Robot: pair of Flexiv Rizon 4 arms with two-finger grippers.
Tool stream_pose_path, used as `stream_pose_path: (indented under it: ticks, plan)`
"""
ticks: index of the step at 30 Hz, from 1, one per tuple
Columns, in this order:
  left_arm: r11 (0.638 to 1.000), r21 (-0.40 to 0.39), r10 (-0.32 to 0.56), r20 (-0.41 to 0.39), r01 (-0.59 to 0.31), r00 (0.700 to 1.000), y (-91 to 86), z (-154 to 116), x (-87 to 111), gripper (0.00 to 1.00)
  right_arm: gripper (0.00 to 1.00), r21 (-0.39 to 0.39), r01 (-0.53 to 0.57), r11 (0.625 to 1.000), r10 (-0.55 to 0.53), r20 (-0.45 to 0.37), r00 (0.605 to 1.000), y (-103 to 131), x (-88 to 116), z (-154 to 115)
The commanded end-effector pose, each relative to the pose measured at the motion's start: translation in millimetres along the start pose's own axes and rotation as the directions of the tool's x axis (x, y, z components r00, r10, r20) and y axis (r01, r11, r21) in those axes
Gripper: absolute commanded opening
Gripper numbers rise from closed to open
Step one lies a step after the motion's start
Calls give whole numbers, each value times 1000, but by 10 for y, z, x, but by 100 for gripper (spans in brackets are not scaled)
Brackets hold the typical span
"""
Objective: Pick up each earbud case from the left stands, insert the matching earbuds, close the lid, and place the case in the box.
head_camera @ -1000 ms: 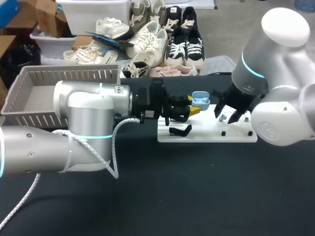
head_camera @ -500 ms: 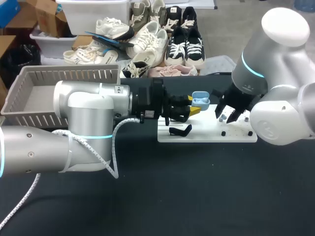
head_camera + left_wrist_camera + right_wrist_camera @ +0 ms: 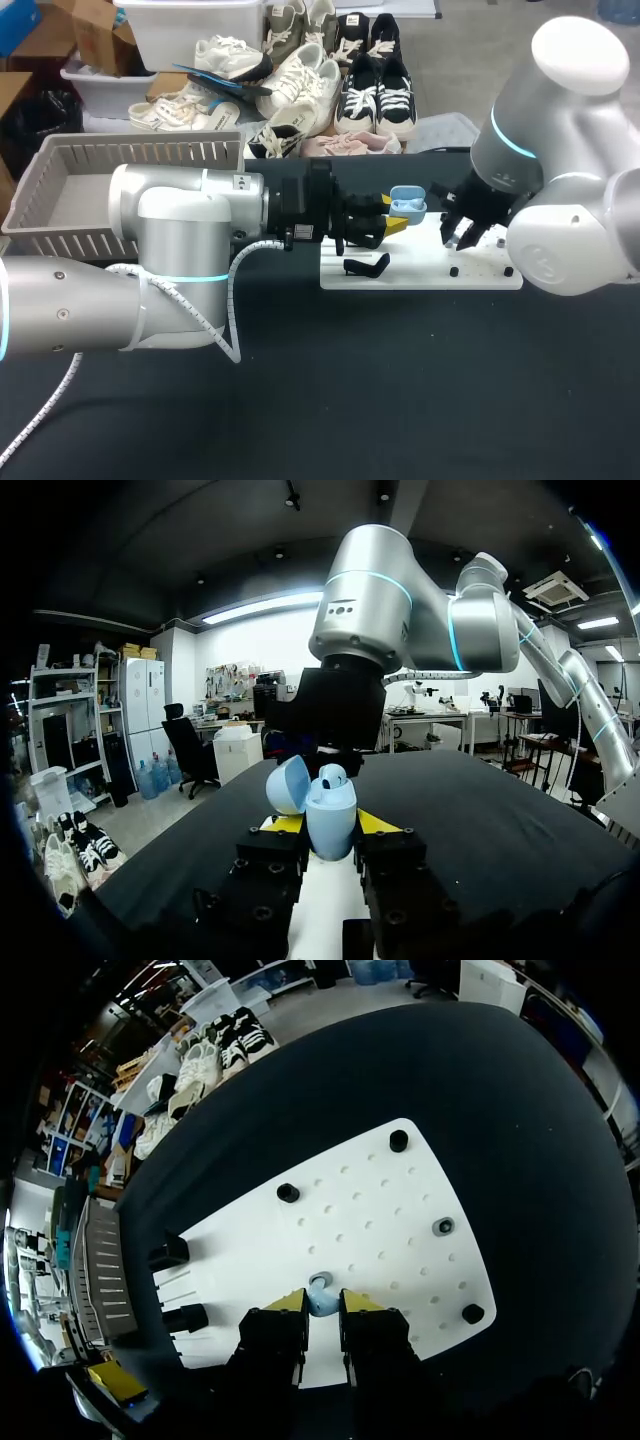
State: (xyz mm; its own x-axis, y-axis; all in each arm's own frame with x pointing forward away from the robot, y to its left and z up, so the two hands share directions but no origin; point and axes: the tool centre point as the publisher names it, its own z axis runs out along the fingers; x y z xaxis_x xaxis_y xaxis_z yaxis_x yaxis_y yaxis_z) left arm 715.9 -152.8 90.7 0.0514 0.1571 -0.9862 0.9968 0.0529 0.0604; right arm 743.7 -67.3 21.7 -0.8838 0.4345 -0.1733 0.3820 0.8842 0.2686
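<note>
Overhead, the left gripper [image 3: 393, 222] is clamped on the open case [image 3: 407, 204] just above the board's [image 3: 420, 272] far edge, and the right gripper [image 3: 464, 236] hangs low over the board. From the left wrist, the case stands upright, lid tipped back. From the right wrist, the fingers pinch an earbud [image 3: 322, 1302] on the board. It should be lifted straight, then aligned over the case's free socket.
</note>
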Motion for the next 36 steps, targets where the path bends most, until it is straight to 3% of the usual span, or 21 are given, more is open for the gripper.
stream_pose_path:
  ticks: [1,10,23,36]
  plan:
    - [1000,-5,1,1,-1,1000,-13,1,2,0,0,5,-2,1000,2,0,1000,9,4,8]
    - [1000,-5,1,1,-1,1000,-13,1,2,0,0,9,-10,1000,10,8,1000,-30,51,-109]
    - [1000,-5,1,1,-1,1000,-13,1,2,0,0,27,-2,1000,0,58,998,-209,115,-535]
    - [1000,-5,1,1,-1,1000,-13,1,2,0,0,112,168,979,-170,8,985,-326,321,-961]
